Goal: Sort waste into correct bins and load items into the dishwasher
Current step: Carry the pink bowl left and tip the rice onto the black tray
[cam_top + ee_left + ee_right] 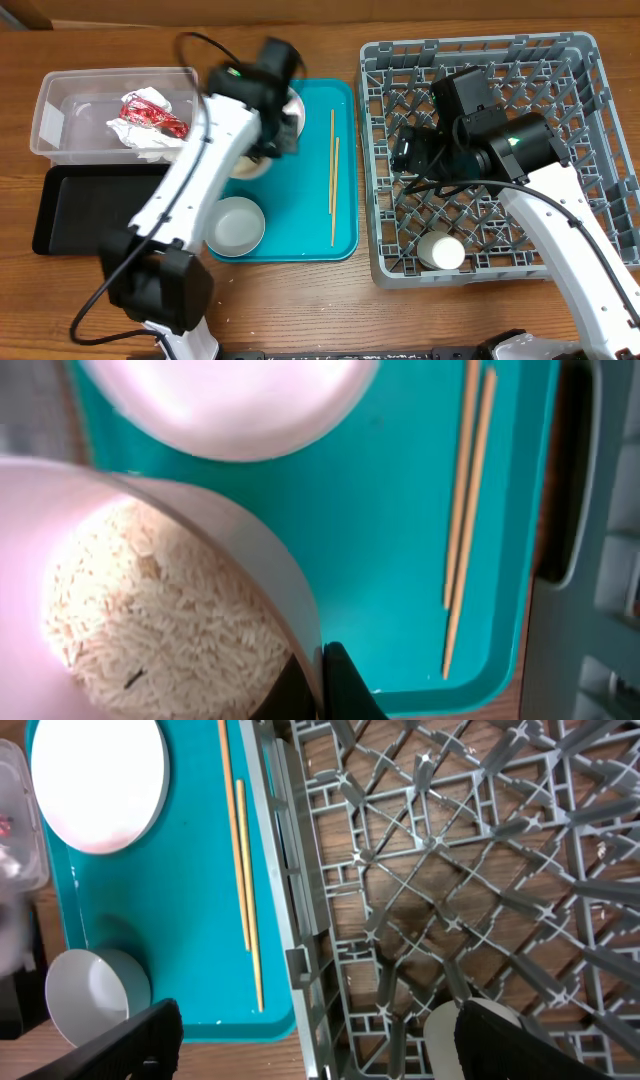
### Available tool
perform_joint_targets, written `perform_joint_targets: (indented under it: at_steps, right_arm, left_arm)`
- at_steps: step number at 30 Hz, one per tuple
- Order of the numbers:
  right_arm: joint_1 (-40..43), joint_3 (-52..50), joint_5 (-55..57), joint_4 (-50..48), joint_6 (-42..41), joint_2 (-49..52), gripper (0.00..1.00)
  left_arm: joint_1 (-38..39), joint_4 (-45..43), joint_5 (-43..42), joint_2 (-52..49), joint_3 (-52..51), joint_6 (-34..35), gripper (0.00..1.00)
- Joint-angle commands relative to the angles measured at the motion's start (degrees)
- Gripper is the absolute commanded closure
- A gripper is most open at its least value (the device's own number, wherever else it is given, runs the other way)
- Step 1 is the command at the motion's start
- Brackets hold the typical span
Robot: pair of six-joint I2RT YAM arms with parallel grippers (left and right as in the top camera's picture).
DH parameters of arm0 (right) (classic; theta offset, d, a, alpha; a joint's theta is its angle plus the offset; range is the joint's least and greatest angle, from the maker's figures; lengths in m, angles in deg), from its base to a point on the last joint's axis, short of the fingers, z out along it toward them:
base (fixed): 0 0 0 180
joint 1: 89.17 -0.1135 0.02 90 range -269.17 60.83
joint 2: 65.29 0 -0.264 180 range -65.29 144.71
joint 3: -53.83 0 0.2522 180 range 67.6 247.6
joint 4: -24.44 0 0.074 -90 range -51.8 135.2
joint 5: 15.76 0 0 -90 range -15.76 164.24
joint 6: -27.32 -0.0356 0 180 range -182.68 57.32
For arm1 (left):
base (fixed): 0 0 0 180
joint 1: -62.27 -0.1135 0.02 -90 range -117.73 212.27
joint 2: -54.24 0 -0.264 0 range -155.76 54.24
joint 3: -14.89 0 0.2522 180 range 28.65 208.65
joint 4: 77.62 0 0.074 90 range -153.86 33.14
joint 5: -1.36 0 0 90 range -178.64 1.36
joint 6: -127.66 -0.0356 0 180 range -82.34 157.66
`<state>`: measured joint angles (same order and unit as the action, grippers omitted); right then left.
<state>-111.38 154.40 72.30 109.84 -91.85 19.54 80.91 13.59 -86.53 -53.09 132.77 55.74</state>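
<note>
While left pincer (312,685) clamps bowl (40,510) rim | chopsticks (465,510) apart (beside tray (400,560) edge)

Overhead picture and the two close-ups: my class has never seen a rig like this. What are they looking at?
Two robot arms work at a table. One camera looks down from above; one sits on each wrist. On the left are a clear tub holding a napkin and red wrapper, and a black tray. The teal tray carries chopsticks, a grey bowl and an empty plate. The grey rack holds a white cup. The left jaws pinch the rim of a bowl of rice; the right jaws hang open over the rack.
</note>
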Motion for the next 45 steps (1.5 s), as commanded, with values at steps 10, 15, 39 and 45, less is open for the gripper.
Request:
perform_joint_targets:
  at_steps: [10,15,39,45]
  right_arm:
    - [0.0,0.9,0.8,0.0,1.1,0.0,0.12]
    - [0.0,0.9,0.7,0.0,1.1,0.0,0.12]
    - [-0.1,0.9,-0.8,0.9,1.1,0.0,0.12]
    - [-0.1,0.9,-0.7,0.9,1.1,0.0,0.12]
  left_arm:
    - [-18.0,13.1,-5.4,2.4,6.9,-7.1,0.96]
    - [-26.1,14.9,-12.7,2.5,4.1,-13.4,0.96]
    - [-67.0,-11.1,-71.5,2.4,-28.3,-33.7,0.96]
    - [-68.2,-12.3,-79.4,2.4,-29.2,-26.4,0.96]
